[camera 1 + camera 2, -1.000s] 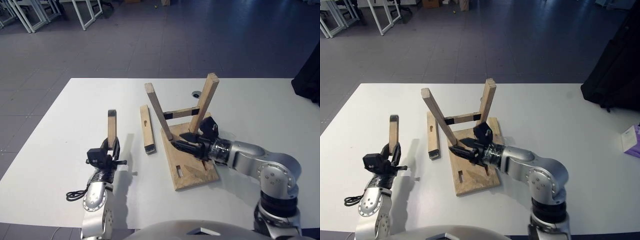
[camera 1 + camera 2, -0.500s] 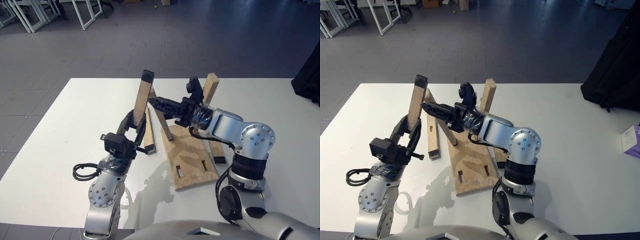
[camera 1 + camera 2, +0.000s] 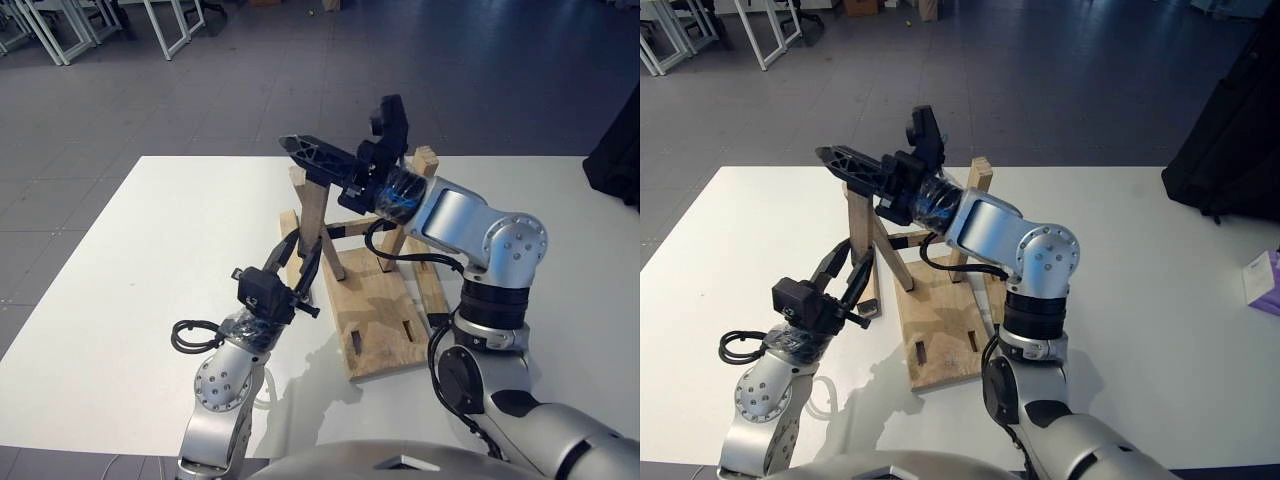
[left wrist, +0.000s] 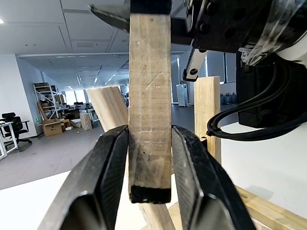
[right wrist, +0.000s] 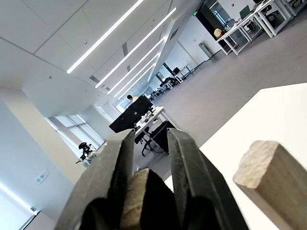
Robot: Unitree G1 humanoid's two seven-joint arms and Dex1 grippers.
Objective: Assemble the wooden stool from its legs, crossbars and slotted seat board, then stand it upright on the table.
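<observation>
Bright, even overhead light; soft shadows on white worktop [image 3: 110, 250]. Ceiling strip lights [image 5: 120, 33] glare in rt wrist view.

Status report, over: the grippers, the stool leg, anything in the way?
Left gripper shut on upright leg. Right gripper at its top end. Seat board beside; two legs standing on it, close by.

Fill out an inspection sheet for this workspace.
Surface: white table.
Job's things: seat board lies flat; two legs joined by a crossbar rise from it; held leg upright beside them; loose leg lies right of the board.
Clutter: small box at the table's right edge.
Grippers: left gripper shut on the held leg's lower end; right gripper at its top, not yet shut on it.
Cables: black loop by the left wrist.
Surroundings: grey floor, white desk frames.
</observation>
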